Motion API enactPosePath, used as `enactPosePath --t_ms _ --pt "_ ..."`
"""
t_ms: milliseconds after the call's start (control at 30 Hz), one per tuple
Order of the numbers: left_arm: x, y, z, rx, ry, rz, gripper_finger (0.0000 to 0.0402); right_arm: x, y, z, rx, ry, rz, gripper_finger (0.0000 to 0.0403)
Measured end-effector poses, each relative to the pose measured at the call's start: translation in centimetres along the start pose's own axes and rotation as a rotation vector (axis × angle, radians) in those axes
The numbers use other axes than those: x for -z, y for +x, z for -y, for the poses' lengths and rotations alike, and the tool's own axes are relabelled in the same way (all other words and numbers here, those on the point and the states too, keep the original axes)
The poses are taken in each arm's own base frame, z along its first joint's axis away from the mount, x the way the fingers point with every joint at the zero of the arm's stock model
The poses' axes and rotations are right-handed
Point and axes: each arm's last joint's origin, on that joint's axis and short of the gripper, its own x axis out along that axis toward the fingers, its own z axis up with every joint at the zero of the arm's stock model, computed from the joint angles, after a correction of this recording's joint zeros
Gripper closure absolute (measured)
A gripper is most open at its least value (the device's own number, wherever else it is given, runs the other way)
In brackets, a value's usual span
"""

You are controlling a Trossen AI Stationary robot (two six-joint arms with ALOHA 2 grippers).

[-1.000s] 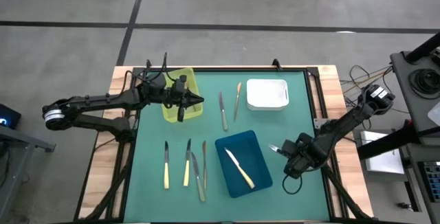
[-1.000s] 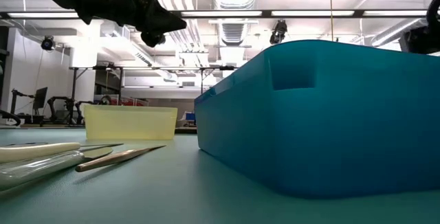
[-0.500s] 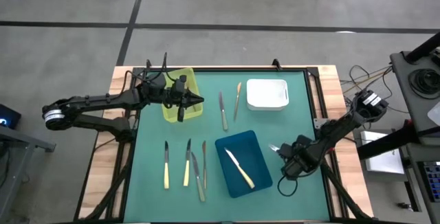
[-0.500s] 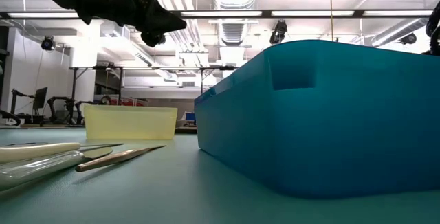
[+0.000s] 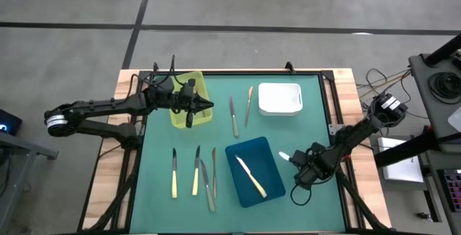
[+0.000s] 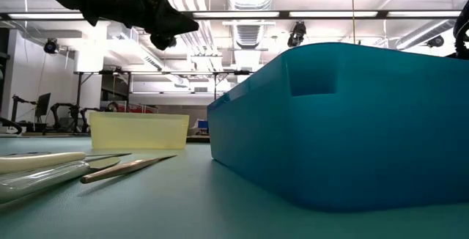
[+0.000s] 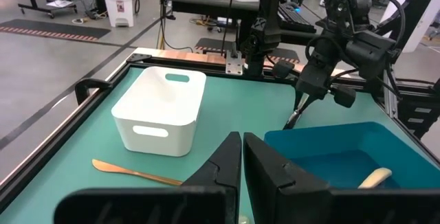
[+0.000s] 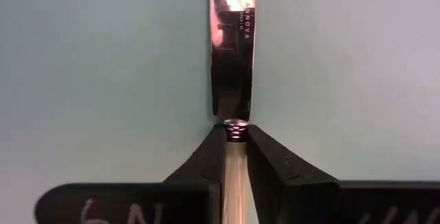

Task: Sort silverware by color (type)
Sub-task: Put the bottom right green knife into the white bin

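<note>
Green worktop (image 5: 158,184) on a wooden base, carrying three trays: yellow tray (image 5: 201,83) at the far left, white tray (image 5: 279,99) at the far right, and blue tray (image 5: 268,159) nearer the front, right of centre, all well apart.

Site where I work: industrial robotics lab. Evidence: concrete floor (image 5: 72,4) with painted lines, rows of strip lights (image 6: 352,13), exposed ceiling ducts (image 6: 205,45), equipment benches (image 6: 146,81), my green-topped table (image 5: 288,134).

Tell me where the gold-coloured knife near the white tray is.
In the high view, the gold knife lies on the green mat just left of the white tray, beside a silver knife.
</note>
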Motion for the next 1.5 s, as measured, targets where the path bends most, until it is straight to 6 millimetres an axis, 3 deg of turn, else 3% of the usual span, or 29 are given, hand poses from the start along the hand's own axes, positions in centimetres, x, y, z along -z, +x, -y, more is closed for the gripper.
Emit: enactPosePath --t_ms 500,633,800,1000,1167,1500 --pt "0.0 0.0 0.0 0.0 -0.001 -0.001 0.0402 0.2 -4.3 2.9 -0.078 0.185 0.197 0.0399" --pt "0.0 0.0 0.0 0.0 -0.001 -0.002 0.0402 0.5 -4.8 3.0 -0.136 0.245 0.13 0.0397" --pt "0.0 0.0 0.0 0.0 -0.004 -0.001 0.0402 1.1 -4.8 3.3 -0.184 0.454 -0.021 0.0396" --pt "0.0 0.0 0.0 0.0 -0.01 0.0 0.0402 0.9 -4.7 3.0 -0.213 0.713 -0.057 0.039" --pt "0.0 0.0 0.0 0.0 -0.016 0.0 0.0402 0.8 -4.7 2.8 -0.225 0.775 -0.064 0.0347" --pt "0.0 0.0 0.0 0.0 -0.019 -0.001 0.0402 0.8 -4.6 3.2 -0.184 0.901 -0.029 0.0191"
